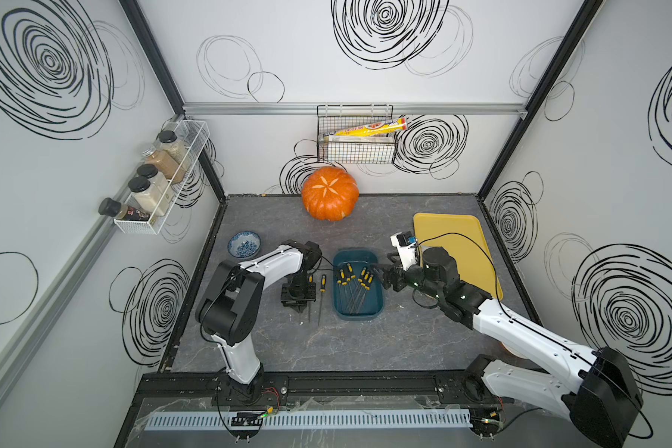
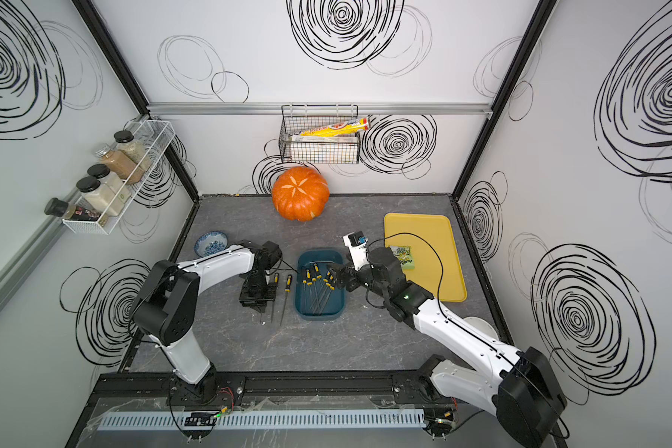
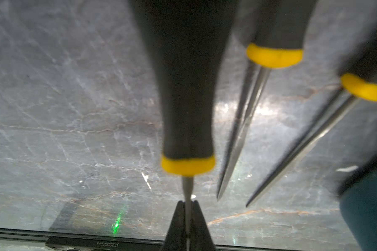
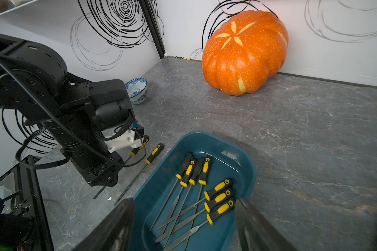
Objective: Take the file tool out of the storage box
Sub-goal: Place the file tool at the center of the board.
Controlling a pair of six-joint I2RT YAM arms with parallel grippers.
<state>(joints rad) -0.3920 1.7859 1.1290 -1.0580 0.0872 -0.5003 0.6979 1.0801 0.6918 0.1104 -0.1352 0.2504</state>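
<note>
**FILE TOOLS, BLACK-AND-YELLOW HANDLES: STORAGE BOX LOT**

Location: seven file tools [image 4: 219, 200] lying crossed in the storage box [image 4: 244, 167], mid-table. Two loose files [image 1: 322, 282] flat on the grey marbled tabletop [image 1: 365, 349], just beside the box. One held file [image 3: 187, 108] outside the box, in the left gripper [image 3: 187, 204].

Grippers: left gripper pinched fully together on that file's thin steel shank, just past the yellow collar. Right gripper [image 4: 184, 203] spread wide above the handles at the box's rim, nothing between the fingers.

Build: slim tapered steel blades, some pointed, some flat. Matt black rubbery handles swelling toward the butt, with yellow inlay and collar. Box of smooth dark-teal plastic, with rounded corners and low walls.

Handling (judged): light, rigid, not fragile. Bare shank narrow and probably slick. Handle thicker and grippier, so the better place to take hold. Blades overlapping, so likely to drag a neighbour. Best taken by an uppermost handle and lifted clear of the wall.
</note>
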